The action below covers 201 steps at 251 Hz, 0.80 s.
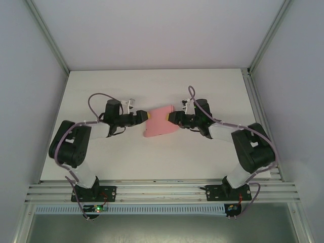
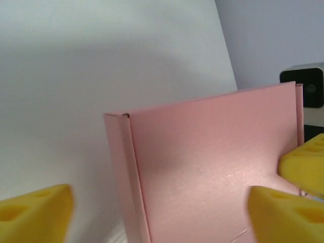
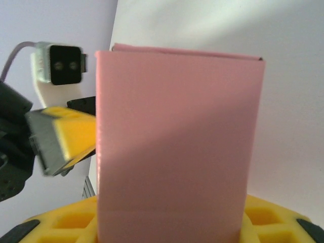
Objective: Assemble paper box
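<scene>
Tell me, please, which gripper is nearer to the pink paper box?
Right. The right gripper grips the paper box at its right edge, card between its fingers. The left gripper stands open around the left edge, fingers clear of the card.

The paper box (image 1: 161,123) between left end effector (image 1: 144,115) and right end effector (image 1: 171,117), over the table (image 1: 152,157).

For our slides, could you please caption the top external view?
Right gripper holds the pink paper box; left gripper, open, faces it.
</scene>
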Available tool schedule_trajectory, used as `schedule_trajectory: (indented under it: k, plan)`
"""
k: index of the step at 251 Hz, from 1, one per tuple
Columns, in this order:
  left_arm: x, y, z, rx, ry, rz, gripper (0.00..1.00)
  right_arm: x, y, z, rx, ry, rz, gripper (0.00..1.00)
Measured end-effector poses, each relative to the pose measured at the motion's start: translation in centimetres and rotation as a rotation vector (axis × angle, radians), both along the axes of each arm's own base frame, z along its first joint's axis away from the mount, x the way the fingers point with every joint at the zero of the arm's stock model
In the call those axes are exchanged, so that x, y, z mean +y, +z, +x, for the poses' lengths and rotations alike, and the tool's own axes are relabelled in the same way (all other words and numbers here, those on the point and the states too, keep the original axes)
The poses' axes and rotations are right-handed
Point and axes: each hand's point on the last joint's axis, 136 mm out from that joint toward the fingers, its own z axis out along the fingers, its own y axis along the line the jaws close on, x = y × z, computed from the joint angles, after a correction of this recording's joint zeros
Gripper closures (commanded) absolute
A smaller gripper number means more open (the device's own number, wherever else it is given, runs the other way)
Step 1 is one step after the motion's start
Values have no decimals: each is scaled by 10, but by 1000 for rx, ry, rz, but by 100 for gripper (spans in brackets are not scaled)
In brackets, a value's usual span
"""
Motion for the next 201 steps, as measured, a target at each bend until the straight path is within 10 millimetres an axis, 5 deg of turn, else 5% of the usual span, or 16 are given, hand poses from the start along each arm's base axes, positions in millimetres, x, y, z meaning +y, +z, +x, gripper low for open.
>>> schedule_trajectory:
  k: [39, 62, 82, 109, 160, 201]
  plan:
    - [-15, 71, 0, -384, -32, 229, 0, -19, 21, 11, 100, -91, -6, 62]
    - [-56, 118, -27, -690, -137, 377, 0, -31, 25, 19, 181, -137, -17, 62]
    - [-84, 139, -57, -885, -250, 443, 0, -39, 28, 21, 250, -165, -21, 62]
    - [-91, 131, -70, -1003, -338, 554, 0, -46, 34, 18, 362, -199, 14, 64]
    - [-102, 84, -78, -1077, -487, 758, 0, -53, 51, 7, 492, -254, 89, 65]
    - [-102, 57, -68, -1100, -527, 914, 4, -49, 67, -2, 536, -250, 135, 63]
